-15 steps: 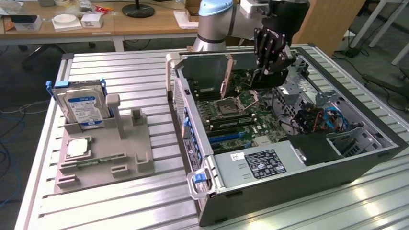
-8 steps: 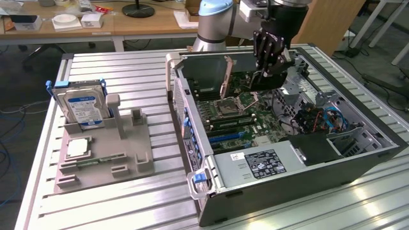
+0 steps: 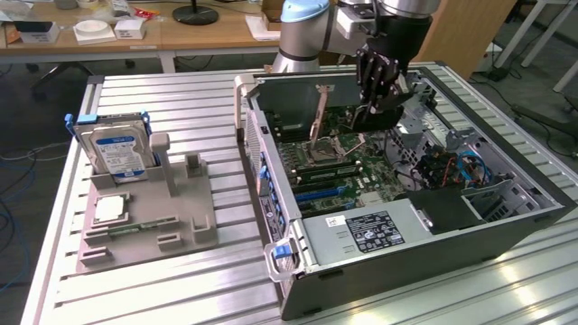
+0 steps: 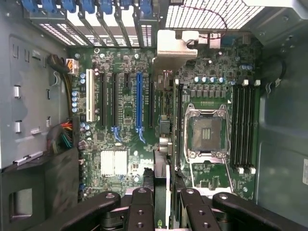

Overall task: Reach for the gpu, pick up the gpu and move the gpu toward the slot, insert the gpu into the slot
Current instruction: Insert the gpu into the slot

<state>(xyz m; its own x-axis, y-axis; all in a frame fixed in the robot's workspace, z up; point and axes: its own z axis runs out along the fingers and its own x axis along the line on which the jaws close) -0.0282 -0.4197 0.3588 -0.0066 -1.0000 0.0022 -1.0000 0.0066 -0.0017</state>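
So, the black multi-link gripper [image 3: 378, 105] is clamped on the thin dark gpu card [image 4: 161, 166], up in the exterior view's upper middle, over the open grey computer case's [image 3: 451, 250] green motherboard [image 3: 361, 169].

This is looking like a robotics lab or test workshop. A Universal Robots arm [image 3: 302, 27] is standing at the back of a ribbed aluminium counter [image 3: 162, 291], its jaws gripping the gpu [image 3: 377, 120] over an open desktop computer case [image 3: 434, 250] that is lying on its side with the motherboard [image 4: 125, 110] exposed. Beside the case, a grey moulded fixture [image 3: 172, 217] is holding a blue-labelled hard drive [image 3: 118, 152] upright, along with other loose parts. Behind, wooden desks [image 3: 181, 37] are carrying small boxes [image 3: 129, 28] and a black round stand base [image 3: 195, 13], and cables [image 3: 11, 223] are trailing over the floor [image 3: 36, 101].
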